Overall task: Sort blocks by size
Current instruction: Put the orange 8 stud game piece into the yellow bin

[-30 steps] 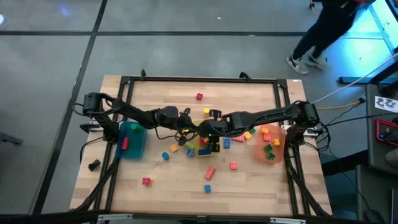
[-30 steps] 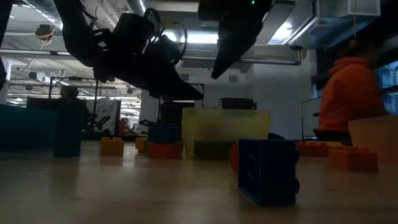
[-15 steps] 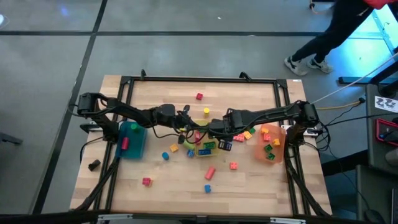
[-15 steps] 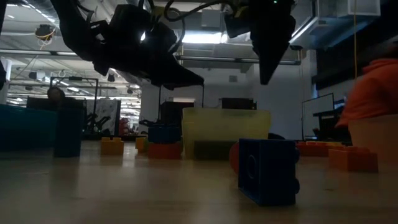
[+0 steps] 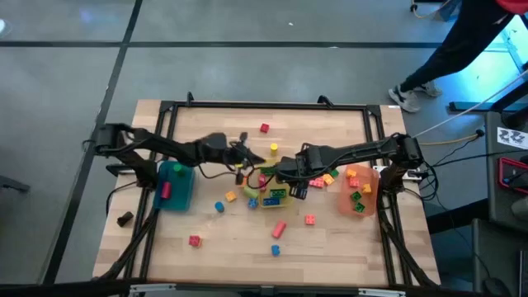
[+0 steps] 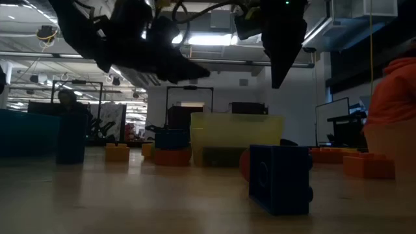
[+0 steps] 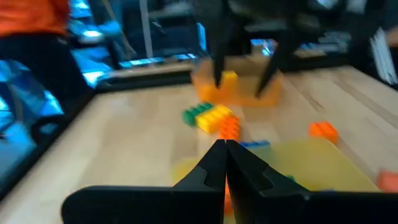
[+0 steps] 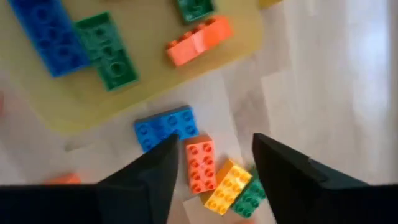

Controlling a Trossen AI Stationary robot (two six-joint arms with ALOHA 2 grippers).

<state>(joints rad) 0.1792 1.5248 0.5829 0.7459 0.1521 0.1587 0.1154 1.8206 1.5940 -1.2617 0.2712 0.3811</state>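
Many small blocks lie scattered on the wooden table (image 5: pixel 206 247), among them a red one (image 5: pixel 264 128), a yellow one (image 5: pixel 273 148) and a red bar (image 5: pixel 279 228). My left gripper (image 5: pixel 244 157) is shut and empty, in the air on the far-left side of the yellow bin (image 5: pixel 268 196); it also shows in its wrist view (image 7: pixel 225 155). My right gripper (image 5: pixel 290 176) is open and empty, pointing down at the bin's right side. In its wrist view (image 8: pixel 214 168) an orange brick (image 8: pixel 200 165) lies on the table between its fingers, beside a blue brick (image 8: pixel 165 127).
The yellow bin holds blue, green and orange bricks (image 8: pixel 102 59). A blue bin (image 5: pixel 175 186) stands at the left, an orange bin (image 5: pixel 359 194) with bricks at the right. A dark blue brick (image 6: pixel 279 179) lies close to the low camera. A person walks past the table's far right.
My left gripper has stayed near the yellow bin, rising a little. My right gripper has gone toward the table's right edge and turned from a slant into pointing straight down, its fingers opening.
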